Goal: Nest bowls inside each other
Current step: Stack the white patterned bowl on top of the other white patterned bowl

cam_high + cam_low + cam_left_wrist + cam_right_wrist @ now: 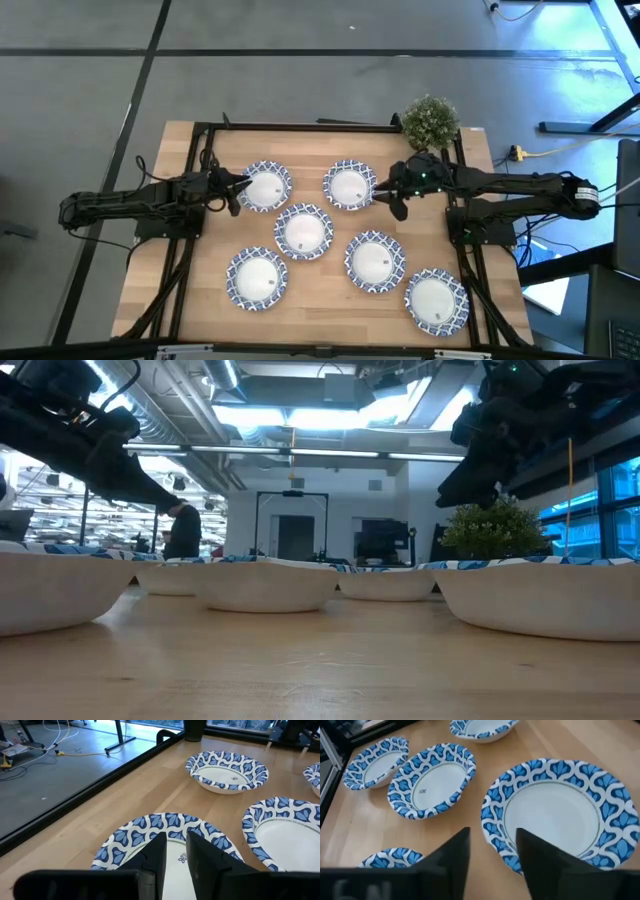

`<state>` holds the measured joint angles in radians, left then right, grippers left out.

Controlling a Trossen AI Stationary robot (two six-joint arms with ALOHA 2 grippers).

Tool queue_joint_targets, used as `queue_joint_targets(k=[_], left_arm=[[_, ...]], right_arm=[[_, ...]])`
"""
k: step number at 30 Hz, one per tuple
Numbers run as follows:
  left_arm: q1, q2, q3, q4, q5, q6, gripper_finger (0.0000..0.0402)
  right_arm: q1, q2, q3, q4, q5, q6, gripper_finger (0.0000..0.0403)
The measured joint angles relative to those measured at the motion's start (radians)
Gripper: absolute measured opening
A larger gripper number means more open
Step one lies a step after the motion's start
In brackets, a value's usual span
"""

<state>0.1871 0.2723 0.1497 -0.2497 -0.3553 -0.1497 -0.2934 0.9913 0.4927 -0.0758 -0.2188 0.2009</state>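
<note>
Six shallow bowls with white centres and blue-and-white patterned rims sit apart on the wooden table, each on its base. Two stand at the far side (265, 186) (349, 185), one in the middle (303, 231), and three nearer (257, 278) (374, 260) (436, 300). My left gripper (243, 184) (176, 852) hovers over the left rim of the far left bowl (150, 827), fingers slightly apart. My right gripper (383, 190) (492, 850) is open above the right rim of the far right bowl (555, 815). In the low view both grippers (160, 495) (455, 485) hang above the bowls.
A small green potted plant (430, 120) (495, 525) stands at the table's far right corner, just behind my right arm. A black frame (300, 127) runs along the far edge and down both sides. Bare wood shows at the near edge (320, 660).
</note>
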Motion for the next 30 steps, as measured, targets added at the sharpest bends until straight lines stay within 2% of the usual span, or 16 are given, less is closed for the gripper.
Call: queue_joint_targets(k=[6, 9, 13, 17, 24, 30], left_arm=[[0.0, 0.0, 0.0, 0.0, 0.0, 0.0, 0.0069], [0.0, 0.0, 0.0, 0.0, 0.0, 0.0, 0.0069], [0.0, 0.0, 0.0, 0.0, 0.0, 0.0, 0.0069], [0.0, 0.0, 0.0, 0.0, 0.0, 0.0, 0.0069], [0.0, 0.0, 0.0, 0.0, 0.0, 0.001, 0.0069], [0.0, 0.0, 0.0, 0.0, 0.0, 0.001, 0.0069]], right_arm=[[0.003, 0.0, 0.0, 0.006, -0.068, 0.003, 0.0233], [0.003, 0.0, 0.0, 0.008, -0.071, 0.009, 0.0238], [0.004, 0.0, 0.0, 0.037, -0.077, 0.107, 0.0239], [0.039, 0.0, 0.0, 0.048, -0.156, 0.087, 0.0239], [0.179, 0.011, 0.0, 0.041, -0.08, 0.056, 0.0239], [0.245, 0.031, -0.001, -0.055, -0.036, 0.059, 0.0239]])
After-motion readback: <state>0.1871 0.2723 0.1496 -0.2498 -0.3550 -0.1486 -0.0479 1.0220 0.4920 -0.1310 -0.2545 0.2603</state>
